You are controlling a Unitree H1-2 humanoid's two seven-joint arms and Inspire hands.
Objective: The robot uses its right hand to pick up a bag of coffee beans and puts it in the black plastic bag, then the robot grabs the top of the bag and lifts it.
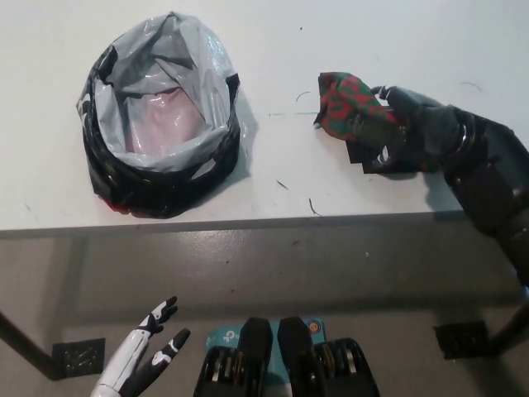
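Black right robot hand [397, 128] covers coffee bag [343, 101].

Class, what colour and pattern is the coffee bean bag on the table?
Red and green, in a plaid-like pattern, on the coffee bean bag; the head view shows it.

Colours only: coffee bean bag [345, 103] is red and dark green, mottled/plaid-like print. Right hand [402, 131] lying on it is black with small white marks. Plastic bag [163, 116], well to the left of that hand, is black outside, inner surface glossy grey-white with a pinkish patch at the bottom. Table [273, 178] is plain white with a few dark specks. Left hand [142, 357] is white with black fingers. Floor [273, 273] grey-olive.
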